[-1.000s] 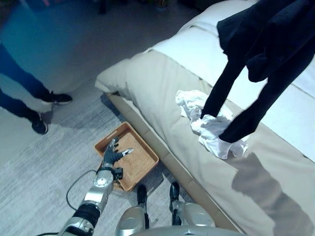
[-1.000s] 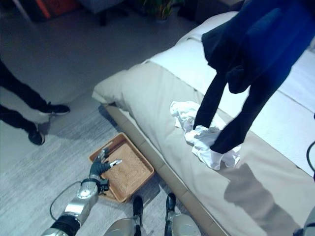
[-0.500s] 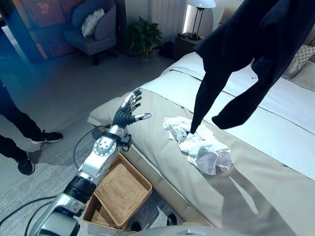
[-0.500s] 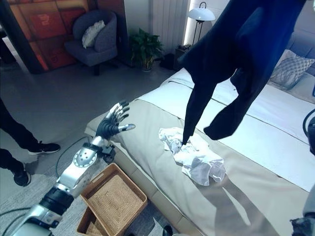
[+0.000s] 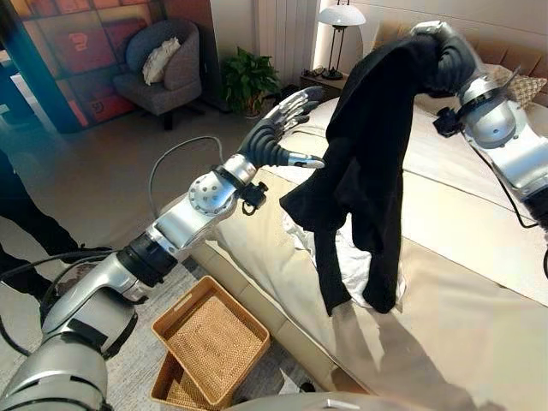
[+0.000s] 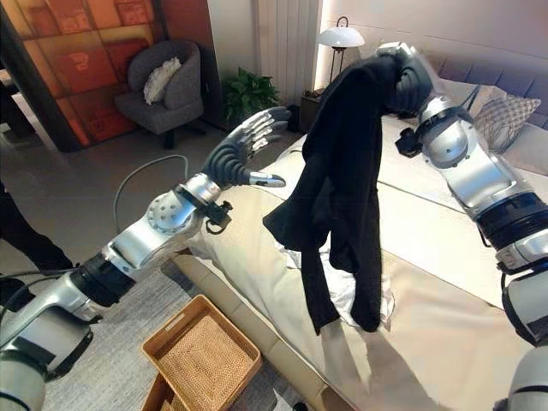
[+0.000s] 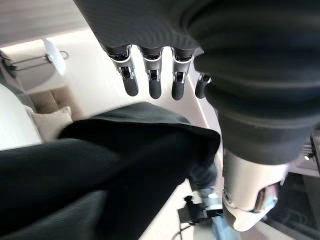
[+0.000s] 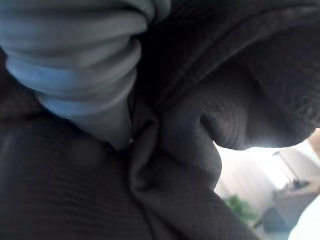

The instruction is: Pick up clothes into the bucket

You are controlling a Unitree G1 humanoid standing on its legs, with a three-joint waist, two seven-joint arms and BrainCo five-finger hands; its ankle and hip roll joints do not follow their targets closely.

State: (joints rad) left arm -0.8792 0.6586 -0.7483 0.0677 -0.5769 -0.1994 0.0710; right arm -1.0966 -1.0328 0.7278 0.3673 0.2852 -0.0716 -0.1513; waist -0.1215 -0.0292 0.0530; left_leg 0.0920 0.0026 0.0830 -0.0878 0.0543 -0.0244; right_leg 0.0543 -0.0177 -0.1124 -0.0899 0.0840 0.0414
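Wicker basket (image 5: 212,342) on floor beside bed (image 5: 462,300). Left robot hand (image 5: 278,137) raised, fingers straight and spread, thumb just beside black garment (image 5: 364,180). Garment hangs over bed above white cloth (image 5: 342,257), draped over right robot hand (image 6: 409,79); its fingers are mostly covered, but they grip it.

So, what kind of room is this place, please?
Most likely a bedroom: a large bed with a pillow, a lamp beside it, and a grey armchair in the corner.
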